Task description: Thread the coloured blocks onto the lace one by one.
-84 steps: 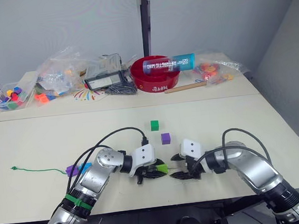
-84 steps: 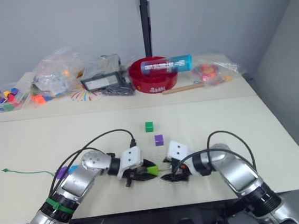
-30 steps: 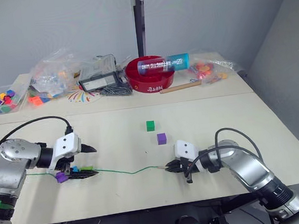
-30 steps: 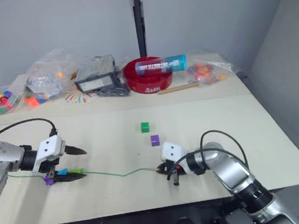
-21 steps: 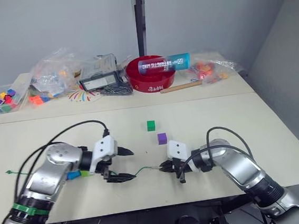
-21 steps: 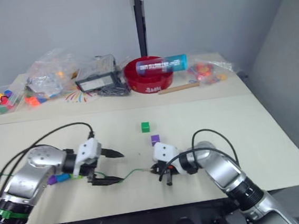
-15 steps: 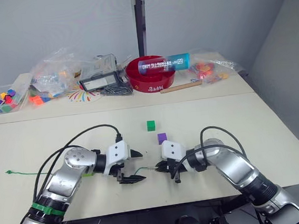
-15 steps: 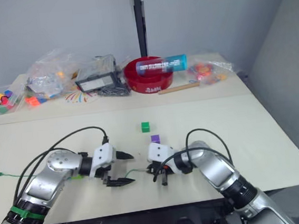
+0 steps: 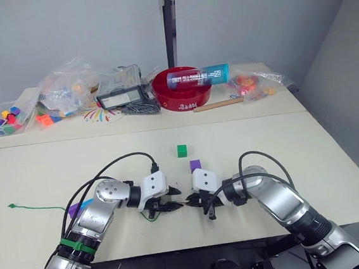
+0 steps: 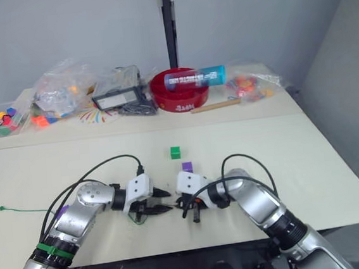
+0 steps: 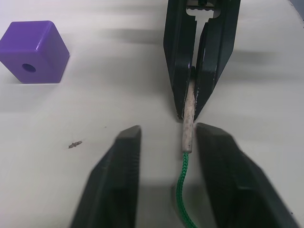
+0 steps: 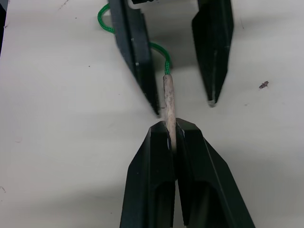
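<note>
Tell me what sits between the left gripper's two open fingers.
In the left wrist view, the lace's pale stiff tip lies between the left gripper's open fingers, untouched by either; the right gripper pinches its far end.

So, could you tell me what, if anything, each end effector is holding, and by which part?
The right end effector pinches the lace by its pale stiff tip. The left end effector is open around the tip, holding nothing.

Both forearms reach inward, low over the surface, hands tip to tip. The right hand has its fingers pinched together on the lace tip. The left hand, at its nine o'clock, has fingers spread apart, straddling that tip.
</note>
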Tool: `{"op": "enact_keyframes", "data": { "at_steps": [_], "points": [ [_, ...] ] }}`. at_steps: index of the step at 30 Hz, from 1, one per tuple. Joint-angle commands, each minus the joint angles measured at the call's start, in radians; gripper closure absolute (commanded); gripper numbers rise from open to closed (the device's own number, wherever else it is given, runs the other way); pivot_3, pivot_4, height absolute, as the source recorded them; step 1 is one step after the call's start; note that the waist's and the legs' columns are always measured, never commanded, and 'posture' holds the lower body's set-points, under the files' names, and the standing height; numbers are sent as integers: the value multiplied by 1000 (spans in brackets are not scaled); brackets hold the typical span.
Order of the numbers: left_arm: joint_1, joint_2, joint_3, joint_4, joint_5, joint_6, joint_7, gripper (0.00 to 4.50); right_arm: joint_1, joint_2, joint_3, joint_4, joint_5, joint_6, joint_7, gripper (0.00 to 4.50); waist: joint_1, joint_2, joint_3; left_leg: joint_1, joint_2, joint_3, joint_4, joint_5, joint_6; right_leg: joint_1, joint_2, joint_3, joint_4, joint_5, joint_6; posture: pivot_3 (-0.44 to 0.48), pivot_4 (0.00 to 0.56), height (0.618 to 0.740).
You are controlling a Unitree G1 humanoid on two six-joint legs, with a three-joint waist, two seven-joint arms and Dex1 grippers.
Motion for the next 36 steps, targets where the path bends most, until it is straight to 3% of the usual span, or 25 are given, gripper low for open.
{"op": "enact_keyframes", "data": {
  "at_steps": [1, 2, 3, 14, 15, 20, 26, 31, 36],
  "points": [
    [-7, 5, 16, -21, -7, -6, -1, 4088, -1, 0, 6, -9, 0, 7, 1, 4500, 0, 0, 0, 0, 0, 0, 0, 0, 0, 0, 0, 0, 0, 0, 0, 0, 150, 731],
    [-5, 7, 17, -23, -6, -7, -2, 4439, -3, 2, 7, -7, 1, 7, 1, 4500, 1, 0, 0, 0, 0, 0, 0, 0, 0, 0, 0, 0, 0, 0, 0, 0, 150, 731],
    [-4, 9, 18, -25, -4, -7, -3, 4476, -4, 3, 7, -6, 2, 7, 0, 4500, 1, 0, 0, 0, 0, 0, 0, 0, 0, 0, 0, 0, 0, 0, 0, 0, 150, 731],
    [-6, 18, 37, -47, -27, 17, -15, 4476, 4, 10, 0, -4, 4, -1, -10, 4500, 1, 0, 0, 0, 0, 0, 0, 0, 0, 0, 0, 0, 0, 0, 0, 0, 150, 731],
    [-7, 23, 38, -47, -28, 18, -20, 4500, 8, 14, -8, -7, 6, -2, -19, 3786, 1, 0, 0, 0, 0, 0, 0, 0, 0, 0, 0, 0, 0, 0, 0, 0, 150, 731],
    [-1, 61, 51, -60, -46, 28, -47, 4500, 52, 2, -91, -85, 66, 37, -33, 2098, 3, 0, 0, 0, 0, 0, 0, 0, 0, 0, 0, 0, 0, 0, 0, 0, 150, 731],
    [19, 104, 79, -87, -57, 47, -60, 4500, 155, 20, -278, -260, 199, 121, -116, 63, 15, 0, 0, -1, 0, -1, 0, 0, 0, 0, 0, 0, -1, 0, 0, 0, 150, 731],
    [33, 130, 104, -110, -70, 69, -63, 4500, 224, 135, -382, -303, 205, 135, -324, 25, 16, 0, 0, -1, 0, -1, 0, 0, 0, 0, 0, -1, 0, 0, 0, 0, 150, 731],
    [42, 149, 112, -123, -81, 78, -65, 4500, 273, 287, -347, -259, 80, 60, -591, 25, 16, 0, 0, -1, 0, 0, 0, 0, 0, -1, 0, 0, 0, 0, 0, 0, 150, 731]
  ]
}}
